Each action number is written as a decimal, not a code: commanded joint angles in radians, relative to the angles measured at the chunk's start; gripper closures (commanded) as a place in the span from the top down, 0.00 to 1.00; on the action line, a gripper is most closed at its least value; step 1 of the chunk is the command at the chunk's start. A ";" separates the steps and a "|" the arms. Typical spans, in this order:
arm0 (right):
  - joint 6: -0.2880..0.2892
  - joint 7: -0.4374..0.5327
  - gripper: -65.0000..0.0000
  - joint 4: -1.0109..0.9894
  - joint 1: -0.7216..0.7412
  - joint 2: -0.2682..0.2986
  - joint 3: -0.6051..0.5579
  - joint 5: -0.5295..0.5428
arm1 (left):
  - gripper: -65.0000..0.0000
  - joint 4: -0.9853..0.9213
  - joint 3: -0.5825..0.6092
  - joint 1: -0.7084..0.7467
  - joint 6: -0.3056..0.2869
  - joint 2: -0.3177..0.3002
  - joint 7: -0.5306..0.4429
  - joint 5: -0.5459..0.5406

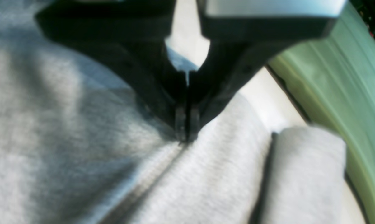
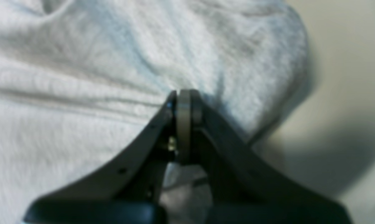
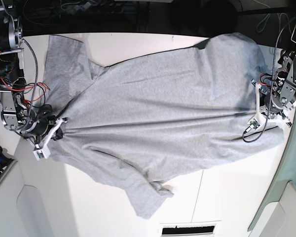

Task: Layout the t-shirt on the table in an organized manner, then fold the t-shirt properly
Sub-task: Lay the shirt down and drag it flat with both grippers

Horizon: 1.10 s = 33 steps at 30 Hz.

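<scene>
Stretching between both fingers (image 3: 59,132), t-shirt (image 3: 163,103).

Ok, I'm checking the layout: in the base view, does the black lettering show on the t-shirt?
No, the t-shirt shows only plain grey fabric on its upward side, stretched across the table.

A robotics lab bench: a large flat white tabletop (image 3: 227,197) flanked by two bare metal robot arms with exposed red and black wiring (image 3: 17,81), loose black cables (image 3: 89,7) trailing in the dark background behind
</scene>
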 commanded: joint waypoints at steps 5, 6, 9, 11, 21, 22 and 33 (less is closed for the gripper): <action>-0.013 -0.043 0.00 0.011 -0.093 0.066 0.016 0.015 | 0.00 0.000 0.003 -0.103 -0.080 0.094 -0.005 -0.015; -0.013 -0.044 0.00 0.015 -0.119 0.072 0.032 0.016 | 0.00 0.000 0.010 -0.118 -0.080 0.113 -0.005 -0.015; -0.011 -0.052 0.00 0.050 -0.203 0.077 0.113 0.025 | 0.00 -0.001 0.066 -0.148 -0.079 0.138 -0.005 -0.010; -0.009 -0.070 0.00 0.092 -0.262 0.076 0.182 0.070 | 0.00 -0.001 0.111 -0.156 -0.074 0.137 0.002 0.000; 0.002 -0.088 0.00 0.420 -0.417 0.069 0.431 0.271 | 0.00 0.130 0.148 -0.163 0.066 0.050 0.100 -0.053; 0.001 -0.088 0.00 0.455 -0.415 0.063 0.447 0.276 | 0.00 0.165 0.148 -0.163 0.083 0.024 0.100 -0.071; -0.003 -0.110 0.00 0.487 -0.184 -0.090 0.436 0.155 | 0.00 0.126 0.140 -0.212 0.146 0.012 -0.029 -0.097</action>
